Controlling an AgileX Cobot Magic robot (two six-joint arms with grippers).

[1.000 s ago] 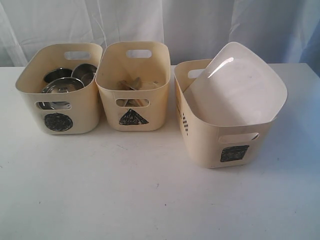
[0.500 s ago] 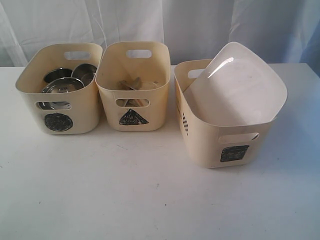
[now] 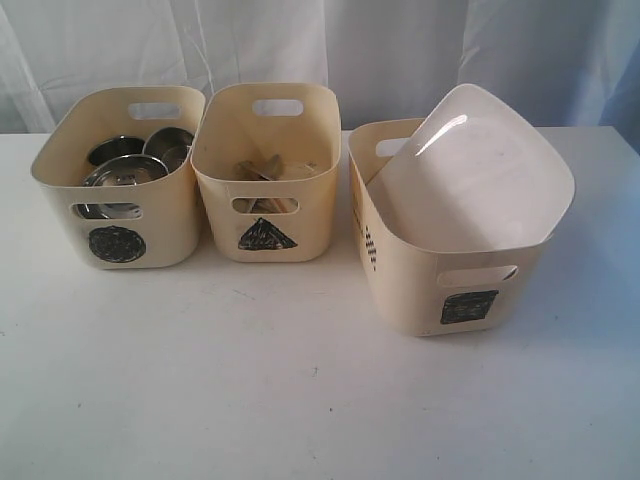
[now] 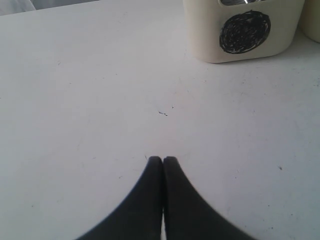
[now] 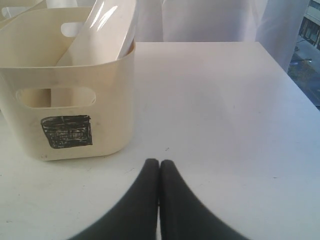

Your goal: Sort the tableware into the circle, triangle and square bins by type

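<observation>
Exterior view: steel bowls (image 3: 125, 172) fill the cream circle bin (image 3: 160, 225), left; the glossy white rounded-square plate (image 3: 470, 180) leans in the square bin (image 3: 420, 280), right. Left gripper (image 4: 162, 160) and right gripper (image 5: 159, 162) are pinched closed, empty.

Centre frame, triangle bin (image 3: 300, 215) wall hides most contents, pieces unidentifiable. Right, plate (image 3: 470, 170) lower part sunk inside square bin (image 3: 420, 285). Circle bin (image 4: 245, 35) cropped by left wrist frame edge.

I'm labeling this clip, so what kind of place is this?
Likely a lab or staged test setup, not a kitchen: a bare white table, a white curtain backdrop, and a hand-marked square bin for sorting.
</observation>
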